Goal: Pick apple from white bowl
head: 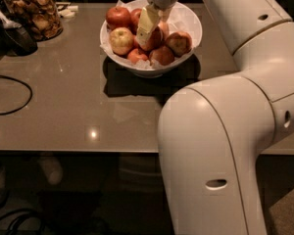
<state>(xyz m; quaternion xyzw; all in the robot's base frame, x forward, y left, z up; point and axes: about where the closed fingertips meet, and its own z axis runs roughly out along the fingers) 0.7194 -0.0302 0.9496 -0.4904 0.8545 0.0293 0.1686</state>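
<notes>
At least eight apples [121, 39] are counted in the one white bowl [154, 72]; one gripper [151, 31] is positioned over its centre apple [157, 38], grip state undeterminable.

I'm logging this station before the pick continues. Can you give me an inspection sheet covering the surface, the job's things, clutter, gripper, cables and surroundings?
Surface: glossy grey-brown table, with small light reflections on it.
Job's things: white bowl, paper-lined, on the table's far side; apple mid-pile among other apples.
Clutter: glass jar of brown pieces at far left; dark object beside it.
Gripper: gripper down in the bowl, at the apple; robot arm fills the right foreground.
Cables: black cable loops on the table's left side.
Surroundings: dark floor under the table, with floor cables at lower left.
</notes>
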